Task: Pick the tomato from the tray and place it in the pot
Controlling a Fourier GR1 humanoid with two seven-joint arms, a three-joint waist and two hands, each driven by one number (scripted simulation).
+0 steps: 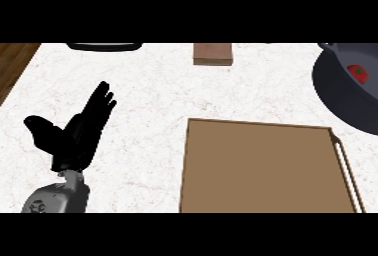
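The tomato (357, 72) lay inside the dark pot (336, 95) at the right edge of the view — clear of the brown tray (262, 170), which sat on the white marbled desk (148, 105) at centre-right. The left robot hand (74, 135) rested at the left side, fingers straight and open, holding nothing. A small brown block (213, 54) stood near the far edge — the right robot hand did not appear.

One head view, looking steeply down on the counter (148, 100), its left edge in sight.
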